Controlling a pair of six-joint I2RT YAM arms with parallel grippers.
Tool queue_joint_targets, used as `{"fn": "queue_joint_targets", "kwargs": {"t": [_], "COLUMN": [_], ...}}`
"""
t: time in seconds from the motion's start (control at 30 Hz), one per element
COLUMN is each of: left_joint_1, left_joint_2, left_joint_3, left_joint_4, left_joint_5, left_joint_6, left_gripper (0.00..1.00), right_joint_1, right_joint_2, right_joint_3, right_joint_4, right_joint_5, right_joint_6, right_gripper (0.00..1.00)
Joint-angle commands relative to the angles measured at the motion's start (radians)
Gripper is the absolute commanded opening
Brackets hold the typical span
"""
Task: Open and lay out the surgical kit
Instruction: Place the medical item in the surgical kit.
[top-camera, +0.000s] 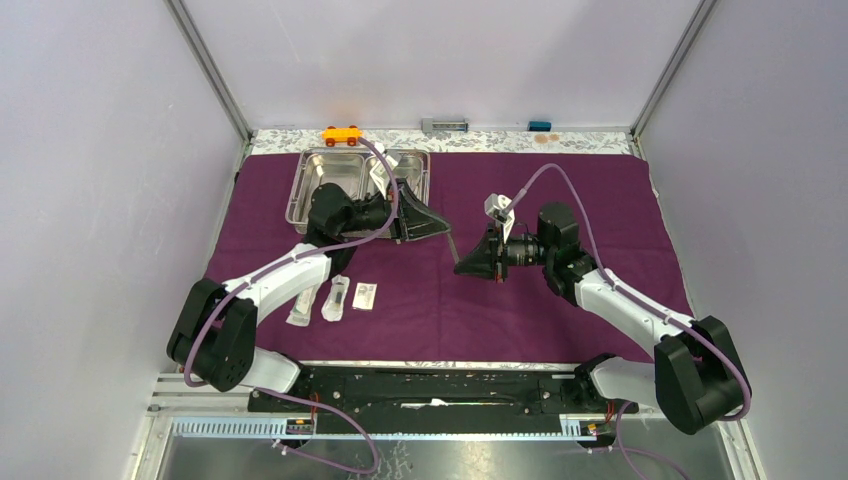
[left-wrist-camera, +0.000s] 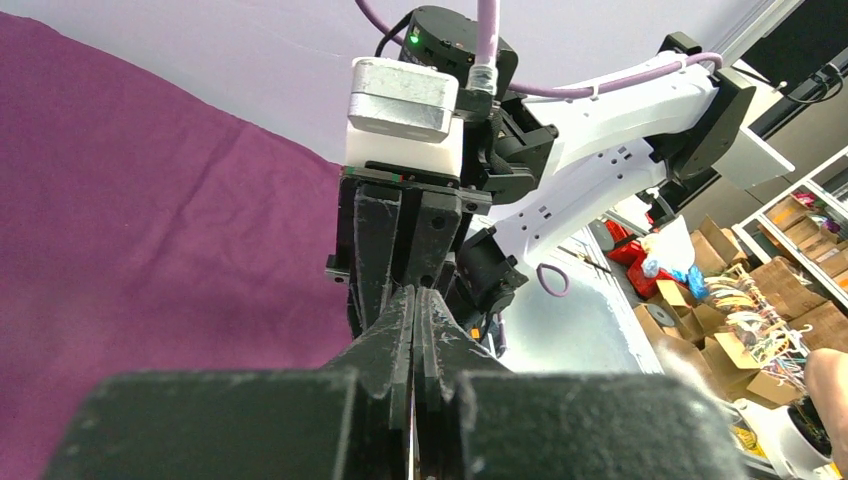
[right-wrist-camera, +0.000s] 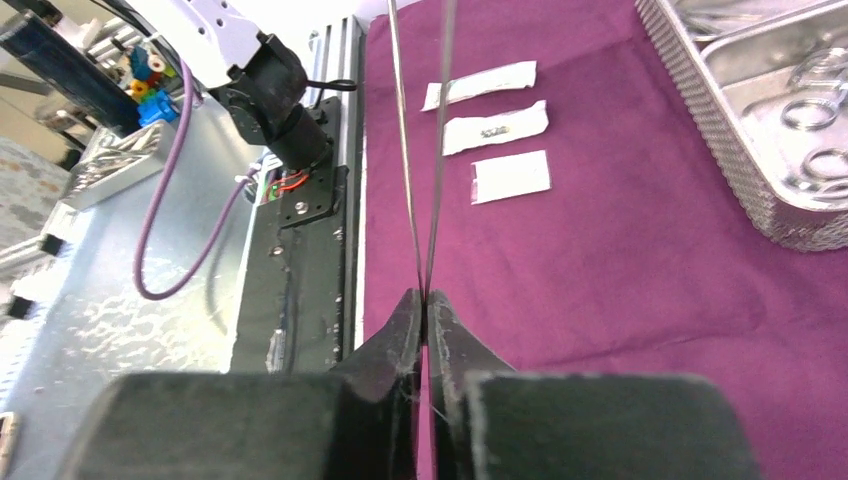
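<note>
Tweezers (right-wrist-camera: 423, 278), tips off the top edge

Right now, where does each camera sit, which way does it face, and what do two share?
Top external: above and behind the robot, looking down on purple cloth, steel tray, both arms.
Left wrist: on the left arm, past its shut left gripper toward the right arm.
Right wrist: looking along the right gripper, shut on the tweezers, toward packets.
Shared: top and right wrist show tray and packets.

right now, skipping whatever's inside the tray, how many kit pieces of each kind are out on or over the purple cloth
sealed packets: 3
steel tray: 1
tweezers: 1, held in the right gripper
total: 5
</note>
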Motion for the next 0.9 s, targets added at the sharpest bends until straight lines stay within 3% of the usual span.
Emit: {"fn": "queue_joint_targets", "kwargs": {"t": [0.0, 0.2, 0.3, 0.47, 0.63, 0.87], "left_joint_1": [0.003, 0.003, 0.003, 0.002, -0.029, -0.072], "left_joint_2": [-0.012, -0.007, 0.000, 0.049, 0.107, 0.171], "left_joint_3": [0.002, 0.026, 0.063, 0.185, 0.240, 0.301], "left_joint_4": [0.014, -0.150, -0.304, -0.558, -0.624, -0.661], "left_joint_5": [-0.005, -0.049, -0.141, -0.352, -0.434, -0.494], "left_joint_6": [0.044, 0.172, 0.266, 0.357, 0.316, 0.299], "left_gripper": [0.00, 0.01, 0.17, 0.54, 0.84, 0.86], "right_joint_1": [0.010, 0.009, 0.010, 0.010, 0.011, 0.020], "right_joint_2": [-0.035, -0.050, -0.045, -0.037, -0.024, -0.009], "right_joint_3": [0.044, 0.059, 0.088, 0.108, 0.116, 0.124], "right_joint_4": [0.022, -0.023, -0.116, -0.187, -0.213, -0.237], "right_joint_5": [-0.002, 0.083, 0.210, 0.445, 0.564, 0.646], "right_joint_6": [-0.003, -0.027, -0.074, -0.099, -0.099, -0.099], "right_gripper": [0.00, 0.00, 0.00, 0.00, 0.00, 0.00]}}
